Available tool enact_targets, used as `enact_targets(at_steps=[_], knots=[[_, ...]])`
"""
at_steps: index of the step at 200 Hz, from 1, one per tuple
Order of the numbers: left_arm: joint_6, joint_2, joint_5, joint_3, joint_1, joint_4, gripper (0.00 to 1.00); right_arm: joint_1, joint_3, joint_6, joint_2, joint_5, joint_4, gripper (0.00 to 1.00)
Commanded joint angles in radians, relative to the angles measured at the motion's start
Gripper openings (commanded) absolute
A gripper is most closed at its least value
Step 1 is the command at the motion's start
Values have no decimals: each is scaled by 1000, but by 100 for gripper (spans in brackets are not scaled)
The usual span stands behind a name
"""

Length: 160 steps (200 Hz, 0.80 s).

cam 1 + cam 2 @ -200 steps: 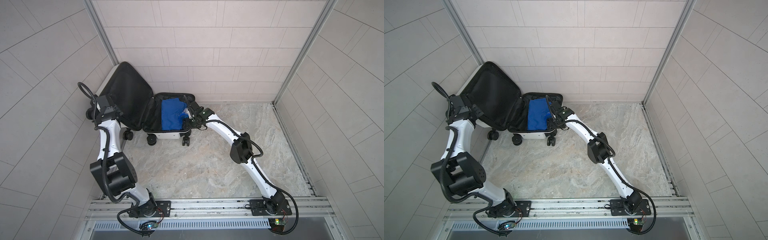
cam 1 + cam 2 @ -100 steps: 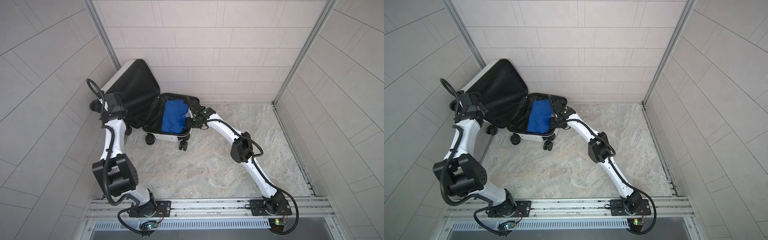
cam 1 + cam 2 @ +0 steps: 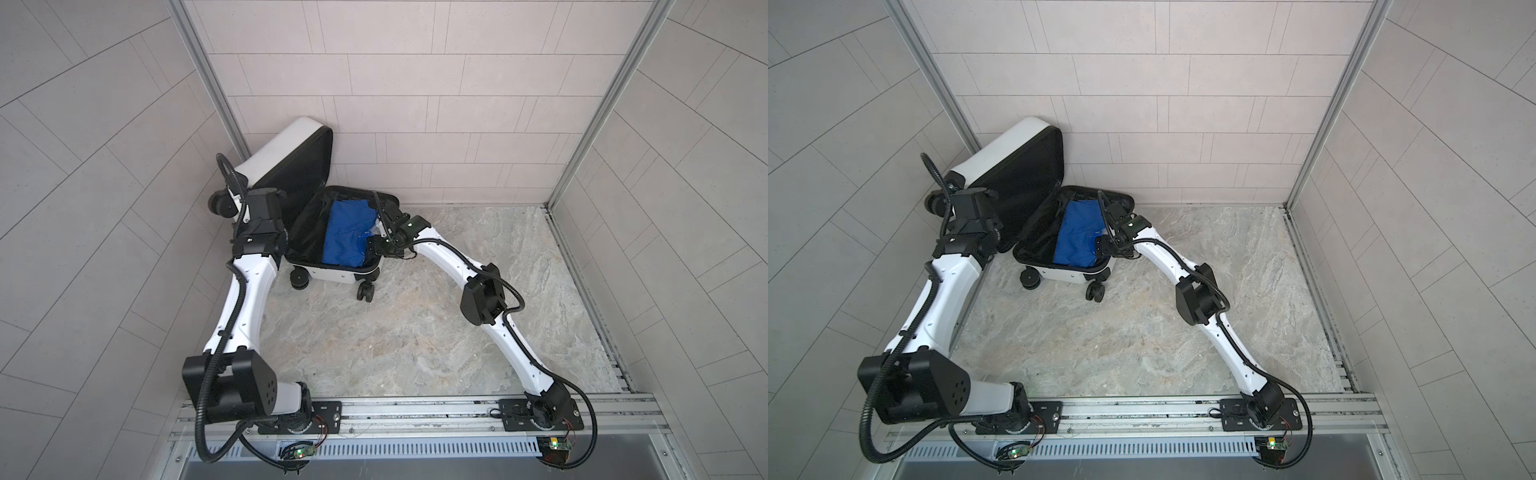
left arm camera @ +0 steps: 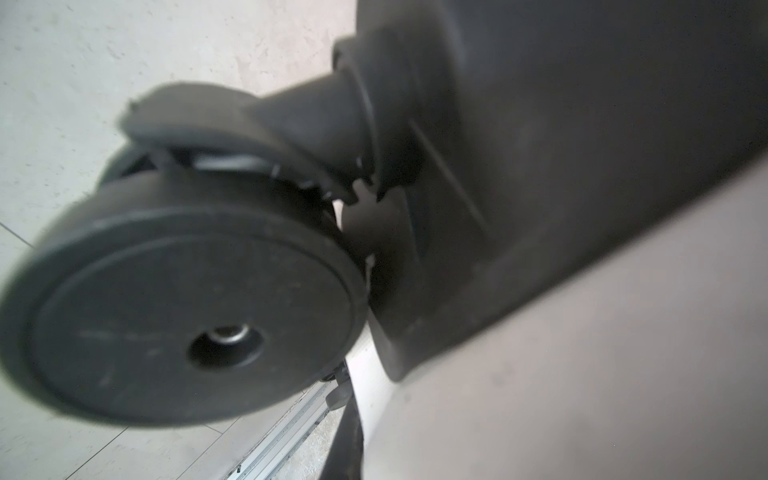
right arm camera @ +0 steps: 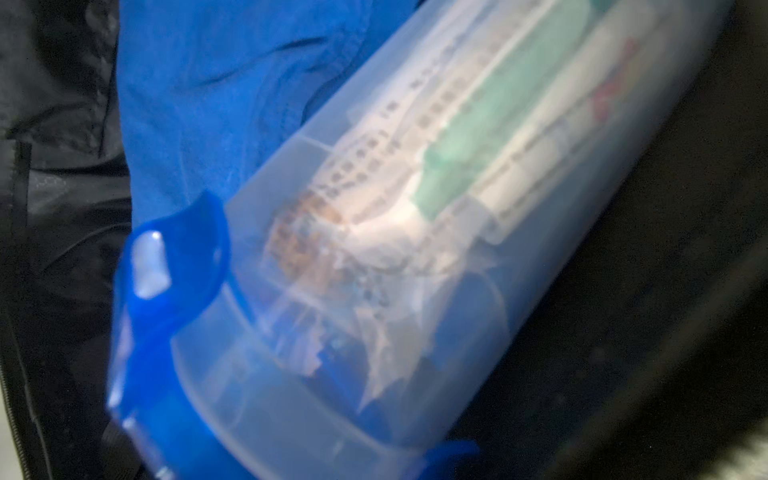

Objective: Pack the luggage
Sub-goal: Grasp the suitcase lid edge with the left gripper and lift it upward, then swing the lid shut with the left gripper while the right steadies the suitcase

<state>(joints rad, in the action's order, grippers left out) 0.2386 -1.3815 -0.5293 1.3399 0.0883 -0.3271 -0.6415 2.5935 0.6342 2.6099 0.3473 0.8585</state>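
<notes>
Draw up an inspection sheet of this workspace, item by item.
Surface: marbled floor, only the luggage stands on it.
Job's things: luggage open, lid raised toward the back left corner; blue cloth and clear case lie in the base half.
Clutter: nothing seen.
Grippers: left gripper by the lid's wheel; right gripper over the clear case; jaws of both hidden.
Cables: black conduit loops off the left arm; thin cable runs along the right arm.
Surroundings: tiled walls, metal rail in front.
</notes>
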Motion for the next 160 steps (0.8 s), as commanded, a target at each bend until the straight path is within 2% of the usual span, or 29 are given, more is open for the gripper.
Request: enact_targets(at_steps=[1, 39, 86, 97, 132, 160], knots=[[-30, 51, 78, -11, -47, 33, 0, -3, 7, -7, -94, 46, -13, 84], [-27, 62, 71, -34, -62, 31, 0, 40, -28, -48, -189, 54, 49, 85], [-29, 97, 72, -74, -63, 33, 0, 97, -235, -104, -356, 15, 35, 83], [-27, 102, 77, -79, -65, 31, 0, 112, -291, -112, -387, 6, 22, 79], [-21, 118, 79, -90, -82, 27, 0, 153, -468, -109, -450, -14, -37, 56], [-10, 123, 70, -95, -111, 21, 0, 165, -560, -76, -439, 1, -109, 47]])
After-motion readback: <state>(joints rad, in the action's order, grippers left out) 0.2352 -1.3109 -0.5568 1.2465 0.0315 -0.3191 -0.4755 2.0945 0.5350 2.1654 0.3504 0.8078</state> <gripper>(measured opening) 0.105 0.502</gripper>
